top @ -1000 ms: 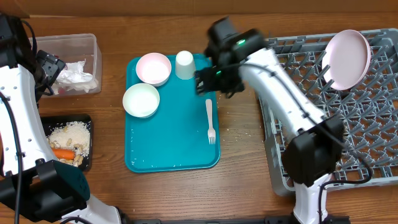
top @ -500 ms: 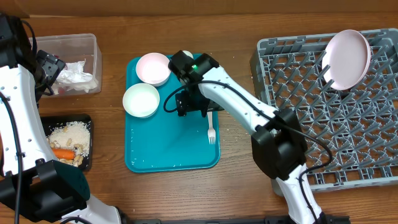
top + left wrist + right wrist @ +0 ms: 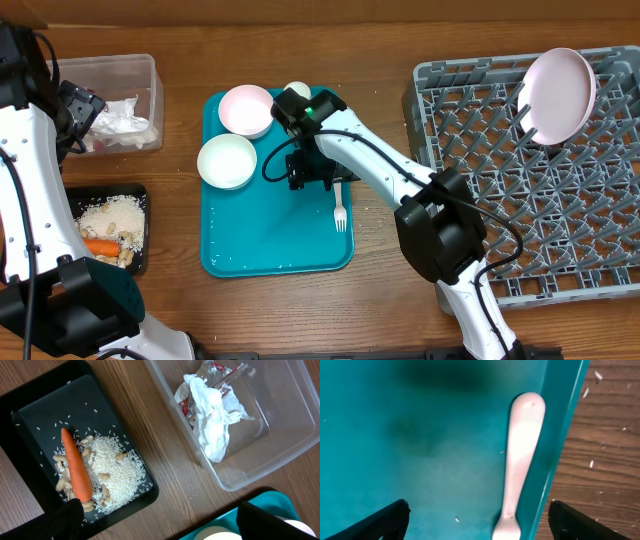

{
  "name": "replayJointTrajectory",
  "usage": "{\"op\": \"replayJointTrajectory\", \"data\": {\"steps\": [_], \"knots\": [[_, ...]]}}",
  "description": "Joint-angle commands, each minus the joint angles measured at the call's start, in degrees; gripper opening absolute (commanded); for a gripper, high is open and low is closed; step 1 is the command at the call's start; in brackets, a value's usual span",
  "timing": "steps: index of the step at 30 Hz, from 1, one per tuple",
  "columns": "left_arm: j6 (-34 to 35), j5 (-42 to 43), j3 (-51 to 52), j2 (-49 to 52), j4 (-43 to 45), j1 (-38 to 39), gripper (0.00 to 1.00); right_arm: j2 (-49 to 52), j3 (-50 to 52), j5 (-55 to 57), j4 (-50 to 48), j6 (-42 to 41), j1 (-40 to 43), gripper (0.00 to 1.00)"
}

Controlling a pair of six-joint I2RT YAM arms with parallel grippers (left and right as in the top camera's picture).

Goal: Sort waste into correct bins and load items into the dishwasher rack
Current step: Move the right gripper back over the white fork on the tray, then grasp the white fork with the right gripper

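Wide open, the right jaws hang over the fork (image 3: 522, 450) at three o'clock on the teal tray (image 3: 420, 460), while the left jaws gape empty above black tray (image 3: 30, 420) and tub (image 3: 280, 435).

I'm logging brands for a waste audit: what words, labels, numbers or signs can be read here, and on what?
No text can be read in any view.
The red-and-white wrapper in the clear tub: red markings, too small and crumpled to read.
The teal tray, black tray and rack: no markings show.
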State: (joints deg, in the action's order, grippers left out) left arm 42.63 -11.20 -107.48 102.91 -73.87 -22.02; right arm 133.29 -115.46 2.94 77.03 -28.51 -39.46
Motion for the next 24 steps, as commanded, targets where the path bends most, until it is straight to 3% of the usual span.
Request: {"op": "replayJointTrajectory", "data": {"steps": [1, 24], "knots": [[-0.7, -0.8, -0.3, -0.2, 0.0, -0.1, 1.00, -0.1, 0.0, -2.0, 0.1, -2.0, -0.1, 0.91], [-0.7, -0.8, -0.3, -0.2, 0.0, -0.1, 1.00, -0.1, 7.5, -2.8, -4.8, -3.5, -0.1, 0.91]]}}
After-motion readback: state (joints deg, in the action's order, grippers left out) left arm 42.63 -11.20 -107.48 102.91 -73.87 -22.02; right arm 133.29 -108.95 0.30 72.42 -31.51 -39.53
